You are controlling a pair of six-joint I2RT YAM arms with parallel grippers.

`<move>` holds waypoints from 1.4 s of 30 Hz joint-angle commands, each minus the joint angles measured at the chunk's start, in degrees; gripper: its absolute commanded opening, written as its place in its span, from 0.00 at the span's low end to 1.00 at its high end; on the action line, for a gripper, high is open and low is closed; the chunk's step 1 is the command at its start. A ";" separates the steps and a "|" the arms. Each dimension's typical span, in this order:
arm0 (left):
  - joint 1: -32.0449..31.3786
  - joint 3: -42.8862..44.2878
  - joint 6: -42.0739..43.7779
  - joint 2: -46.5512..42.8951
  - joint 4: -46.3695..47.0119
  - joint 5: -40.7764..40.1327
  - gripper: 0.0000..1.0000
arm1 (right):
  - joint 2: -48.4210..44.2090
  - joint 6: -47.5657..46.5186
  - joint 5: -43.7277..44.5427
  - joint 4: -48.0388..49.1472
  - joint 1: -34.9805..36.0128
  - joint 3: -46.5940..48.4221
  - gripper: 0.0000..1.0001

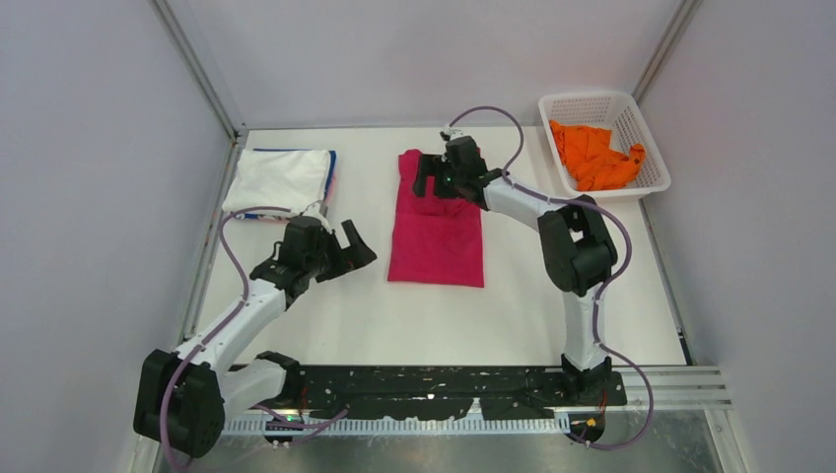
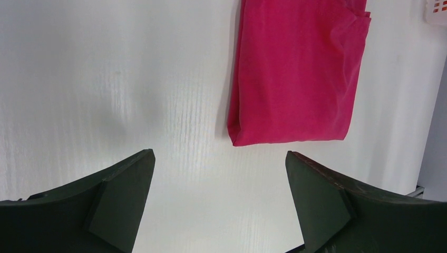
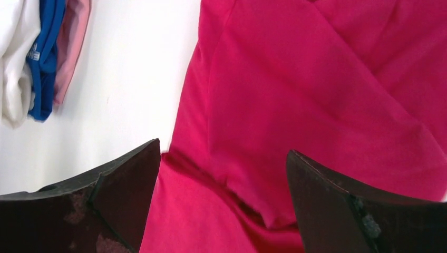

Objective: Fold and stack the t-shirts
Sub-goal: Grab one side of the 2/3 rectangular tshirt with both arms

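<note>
A magenta-pink t-shirt (image 1: 437,236) lies folded into a long strip in the middle of the table. It also shows in the left wrist view (image 2: 298,74) and the right wrist view (image 3: 316,95). My right gripper (image 1: 430,183) is open over its far end, jaws wide above a fold (image 3: 223,150), holding nothing. My left gripper (image 1: 351,258) is open and empty over bare table, left of the shirt's near corner (image 2: 219,155). A folded stack with a white shirt on top (image 1: 281,179) lies at the far left; its white (image 3: 13,68), blue (image 3: 46,63) and pink (image 3: 71,47) edges show. An orange shirt (image 1: 594,156) lies crumpled in the basket.
A white lattice basket (image 1: 651,148) stands at the far right corner; its corner shows in the left wrist view (image 2: 436,10). Grey walls with metal posts enclose the table on three sides. The arm bases sit on a black rail at the near edge.
</note>
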 commanded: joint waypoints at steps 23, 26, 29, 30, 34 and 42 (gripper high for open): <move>-9.59 5.82 -5.21 23.40 7.07 4.14 0.69 | -64.45 13.61 -5.59 6.44 -8.23 -66.58 0.95; -9.93 5.95 -5.60 25.50 8.27 4.61 0.65 | -62.20 14.12 -6.89 8.10 -7.02 -67.43 0.91; -9.95 6.11 -5.69 26.91 8.69 3.78 0.55 | -57.89 13.59 -7.63 8.59 -5.18 -66.49 0.86; -9.95 6.28 -5.62 27.31 8.70 3.71 0.51 | -56.88 13.15 -7.43 8.35 -4.08 -65.64 0.83; -9.95 7.36 -5.54 29.33 9.12 3.35 0.37 | -50.62 13.56 -6.03 8.59 -1.35 -63.29 0.68; -9.91 9.06 -4.20 31.82 6.43 0.95 0.00 | -43.80 14.72 -0.22 9.24 0.90 -62.05 0.54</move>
